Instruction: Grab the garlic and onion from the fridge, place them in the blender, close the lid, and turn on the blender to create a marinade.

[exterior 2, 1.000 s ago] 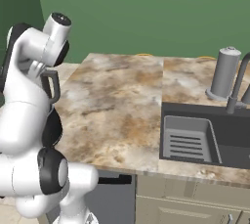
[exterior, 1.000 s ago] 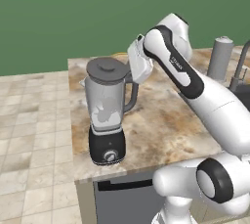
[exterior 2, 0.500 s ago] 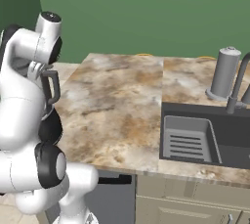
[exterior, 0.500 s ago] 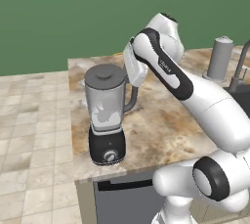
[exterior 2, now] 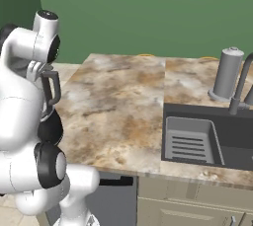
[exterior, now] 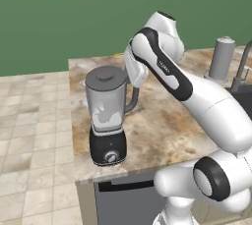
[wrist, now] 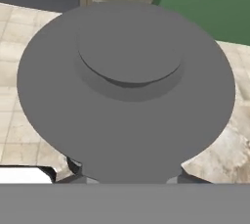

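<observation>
Claw partly hidden behind the blender [exterior: 109,116], just right of the jar's top; whether it is released or clenched cannot be told.
Lid [wrist: 126,86] sits on the jar; blender stands near the tabletop's [exterior: 162,126] left front corner.

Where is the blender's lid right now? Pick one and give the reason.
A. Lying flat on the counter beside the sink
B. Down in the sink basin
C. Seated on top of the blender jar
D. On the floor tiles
C: the dark grey lid sits across the mouth of the blender jar in the left base view, and the hand view looks straight down onto it.
</observation>
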Available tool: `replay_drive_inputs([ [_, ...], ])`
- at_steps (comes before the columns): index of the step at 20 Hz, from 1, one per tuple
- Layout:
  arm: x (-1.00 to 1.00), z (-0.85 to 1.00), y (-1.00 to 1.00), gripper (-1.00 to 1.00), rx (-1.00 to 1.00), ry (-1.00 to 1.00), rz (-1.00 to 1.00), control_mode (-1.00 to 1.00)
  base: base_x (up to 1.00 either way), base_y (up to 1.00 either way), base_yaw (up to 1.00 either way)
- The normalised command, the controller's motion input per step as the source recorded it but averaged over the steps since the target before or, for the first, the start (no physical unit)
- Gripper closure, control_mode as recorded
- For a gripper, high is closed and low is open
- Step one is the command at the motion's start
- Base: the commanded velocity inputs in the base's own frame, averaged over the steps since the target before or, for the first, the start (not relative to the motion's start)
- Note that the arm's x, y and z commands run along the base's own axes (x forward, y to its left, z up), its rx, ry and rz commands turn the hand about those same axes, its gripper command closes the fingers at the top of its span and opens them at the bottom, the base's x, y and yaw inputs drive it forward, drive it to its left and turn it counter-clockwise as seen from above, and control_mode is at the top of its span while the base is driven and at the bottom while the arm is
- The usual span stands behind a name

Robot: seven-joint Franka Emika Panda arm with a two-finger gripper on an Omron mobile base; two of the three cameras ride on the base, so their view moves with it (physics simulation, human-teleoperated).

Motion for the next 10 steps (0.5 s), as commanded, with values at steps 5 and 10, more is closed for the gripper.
replay_drive_inputs([
  [5,0.09,-0.21,0.27,1.0,-0.1,0.25,0.0,-1.0,0.0,0.0,0.0],
  [10,-0.15,-0.26,0.26,1.0,-0.1,0.08,0.0,-1.0,0.0,0.0,0.0],
])
